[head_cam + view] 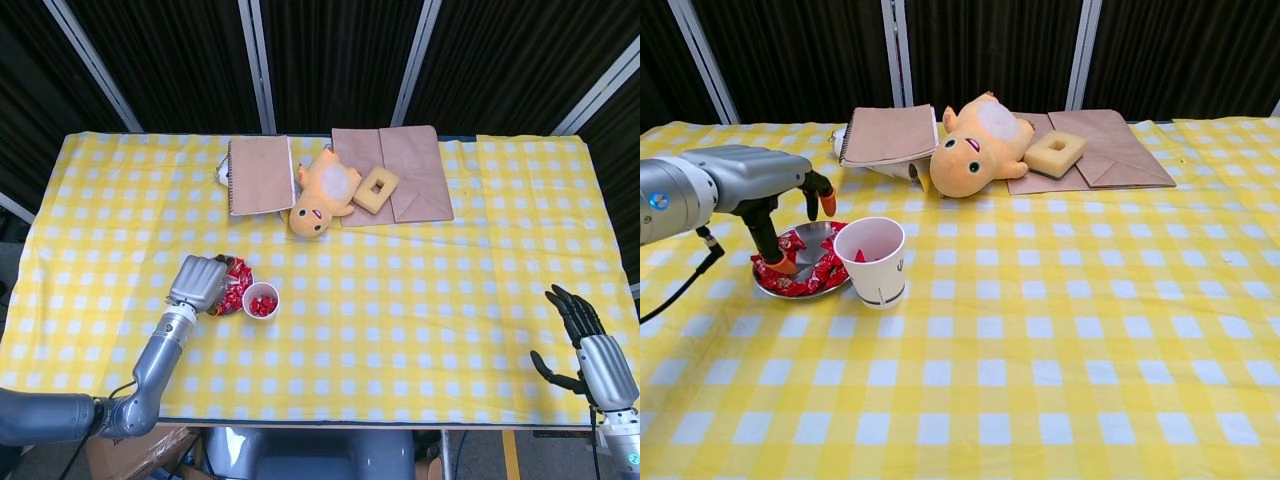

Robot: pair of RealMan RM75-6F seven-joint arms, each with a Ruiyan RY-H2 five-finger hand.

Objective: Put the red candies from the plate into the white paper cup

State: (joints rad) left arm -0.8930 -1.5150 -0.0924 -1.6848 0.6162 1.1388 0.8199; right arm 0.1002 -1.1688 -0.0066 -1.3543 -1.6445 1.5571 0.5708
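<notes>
Item count on the bench (420, 300):
- plate (812, 238): one, holding several red candies (790, 278); exact number cannot be determined
- white paper cup (874, 261): one
- plush toy (978, 142): one
- notebook (260, 175): one
- brown paper bag (405, 172): one
- foam block (1055, 153): one
- robot hands: two, left robot hand (199, 283) and right robot hand (590, 350)

From my seat this looks like a robot test bay, probably a lab rather than a home: black curtains (330, 60) on metal poles (258, 65) wall off the table (420, 330), whose yellow checked cloth carries staged props like a plush toy (975, 145) and a brown paper bag (410, 175).
</notes>
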